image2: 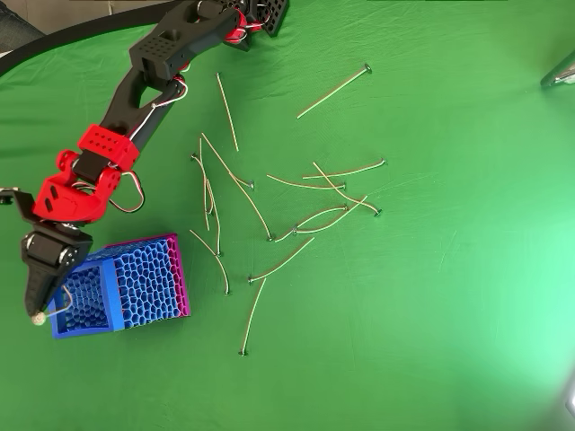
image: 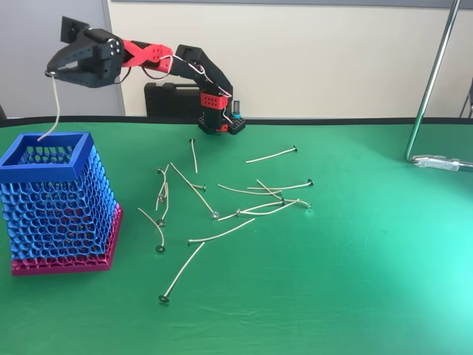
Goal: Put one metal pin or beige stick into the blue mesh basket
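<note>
Your held stick (image: 56, 111) hangs almost straight down from the fingers (image: 53, 73), so its long axis is close to vertical. The grey head is at the top, between the fingertips, and the lower end curves a little toward the left in the fixed view. This lower end reaches the rim level of the blue mesh basket (image: 46, 171), at the back edge of the opening; whether the tip is already inside, you cannot tell for sure. In the overhead view the stick (image2: 56, 310) shows as a short pale curve over the left part of the basket (image2: 144, 285).

The fingers are pressed together on the head of the stick, pinching it.

The basket stands upright on the green counter (image: 355, 281), on its pink base, at the left side in the fixed view. To its right many loose sticks (image: 244, 207) lie flat on the counter, pointing in different directions, some crossing each other. The nearest of them (image2: 211, 260) is beside the basket but apart from it.

The arm (image2: 148, 76) stretches from its base (image: 220, 118) at the back of the counter out to the left, high above the counter, with the wrist over the basket. A metal pole (image: 432, 78) stands at the right side, well apart.
</note>
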Robot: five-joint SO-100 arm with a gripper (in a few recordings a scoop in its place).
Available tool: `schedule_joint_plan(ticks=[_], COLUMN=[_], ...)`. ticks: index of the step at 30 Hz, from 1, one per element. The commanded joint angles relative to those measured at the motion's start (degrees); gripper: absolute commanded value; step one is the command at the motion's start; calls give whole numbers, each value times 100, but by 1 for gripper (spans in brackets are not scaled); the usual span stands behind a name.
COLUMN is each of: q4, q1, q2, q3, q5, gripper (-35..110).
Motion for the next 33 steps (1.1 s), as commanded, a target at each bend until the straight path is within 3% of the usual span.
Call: schedule_joint_plan(ticks=[1, 15, 21, 33], q4=[-105, -984, -1485, -1222], q1=[-18, 396, 457, 431], q2=[70, 448, 457, 519], q3=[88, 1644, 1846, 1731], q5=[158, 457, 439, 158], gripper=[0, 0, 24, 26])
